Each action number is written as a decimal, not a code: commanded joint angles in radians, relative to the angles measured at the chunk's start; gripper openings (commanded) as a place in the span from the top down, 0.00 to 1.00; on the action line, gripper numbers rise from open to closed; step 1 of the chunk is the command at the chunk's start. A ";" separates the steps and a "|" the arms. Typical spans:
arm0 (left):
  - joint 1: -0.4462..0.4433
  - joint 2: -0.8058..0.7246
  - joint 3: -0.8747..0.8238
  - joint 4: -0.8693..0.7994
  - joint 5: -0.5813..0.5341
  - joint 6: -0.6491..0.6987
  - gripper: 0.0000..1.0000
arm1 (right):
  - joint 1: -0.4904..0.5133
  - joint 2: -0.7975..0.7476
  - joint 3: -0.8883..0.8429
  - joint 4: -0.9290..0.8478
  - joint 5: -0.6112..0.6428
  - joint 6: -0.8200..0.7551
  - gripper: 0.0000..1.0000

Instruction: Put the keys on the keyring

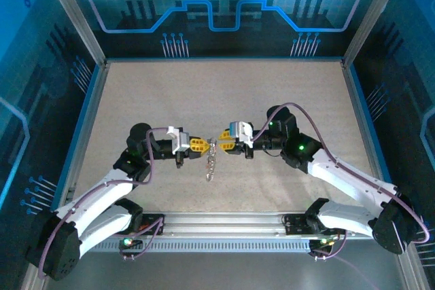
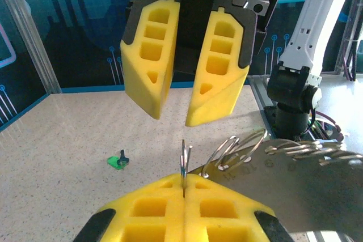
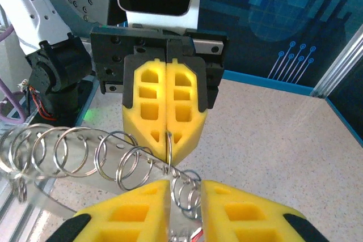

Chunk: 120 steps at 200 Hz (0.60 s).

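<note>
The keyring (image 1: 211,164) is a chain-like string of silver rings on a thin metal strip, trailing toward the near edge from where both grippers meet at mid-table. My left gripper (image 2: 184,182) is shut on one upright ring (image 2: 185,157) of it, and the strip runs off to its right. Facing it, my right gripper (image 3: 186,188) stands with its jaws a little apart, several rings (image 3: 190,188) showing in the gap. A small green key (image 2: 117,161) lies on the table to the right, apart from both grippers. A bit of red (image 3: 195,234) shows low between the right fingers.
The speckled beige table (image 1: 224,93) stretches away behind the grippers. An aluminium rail (image 1: 217,225) with the arm bases runs along the near edge. Blue walls and metal posts (image 1: 71,11) close in the sides and back.
</note>
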State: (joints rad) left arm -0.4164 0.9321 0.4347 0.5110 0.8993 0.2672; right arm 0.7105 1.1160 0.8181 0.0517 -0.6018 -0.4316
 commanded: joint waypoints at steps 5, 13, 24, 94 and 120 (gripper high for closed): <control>-0.007 -0.010 -0.001 0.068 0.041 -0.004 1.00 | 0.048 0.025 0.041 -0.039 0.022 -0.064 0.74; -0.007 -0.010 -0.003 0.074 0.044 -0.006 1.00 | 0.059 0.033 0.043 -0.036 0.032 -0.063 0.74; -0.007 -0.009 -0.002 0.079 0.045 -0.004 1.00 | 0.072 0.045 0.045 -0.031 0.053 -0.058 0.74; -0.007 -0.006 -0.006 0.114 0.053 -0.024 1.00 | 0.079 0.053 0.013 0.042 0.112 -0.014 0.78; -0.007 -0.004 -0.006 0.116 0.058 -0.023 1.00 | 0.082 0.049 0.007 0.052 0.105 -0.018 0.79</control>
State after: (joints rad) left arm -0.4164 0.9321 0.4347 0.5682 0.9142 0.2584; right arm 0.7795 1.1717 0.8337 0.0628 -0.5068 -0.4633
